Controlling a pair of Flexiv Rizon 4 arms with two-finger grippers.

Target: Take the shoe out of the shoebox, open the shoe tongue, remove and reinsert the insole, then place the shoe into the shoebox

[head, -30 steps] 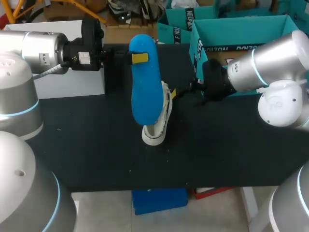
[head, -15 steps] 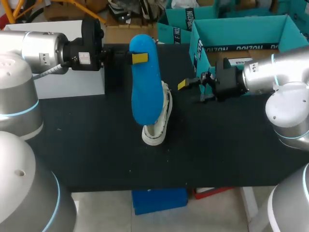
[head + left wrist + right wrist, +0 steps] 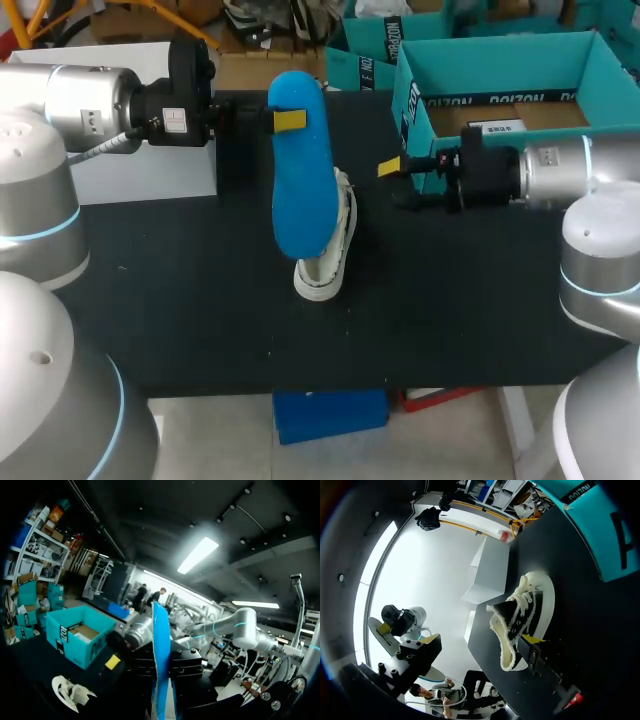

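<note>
A long blue insole (image 3: 300,180) hangs upright over the table with my left gripper (image 3: 290,121) shut on its upper end. In the left wrist view the insole (image 3: 161,660) shows edge-on between the fingers. Under it, a white and black shoe (image 3: 327,255) rests on the black table, tongue and laces spread. My right gripper (image 3: 397,185) stands open a short way to the right of the shoe, holding nothing. In the right wrist view the shoe (image 3: 522,617) lies just ahead of the right-hand one of my two yellow fingertips. The teal shoebox (image 3: 412,95) stands open at the back right.
A white block (image 3: 150,165) sits at the back left under my left arm. The shoebox wall (image 3: 600,535) is close beside my right wrist. A second teal box (image 3: 365,50) stands behind the table's far edge.
My right gripper has drawn back from the shoe, to the right and towards the shoebox, and stayed open. The left arm, the insole and the shoe have not moved.
</note>
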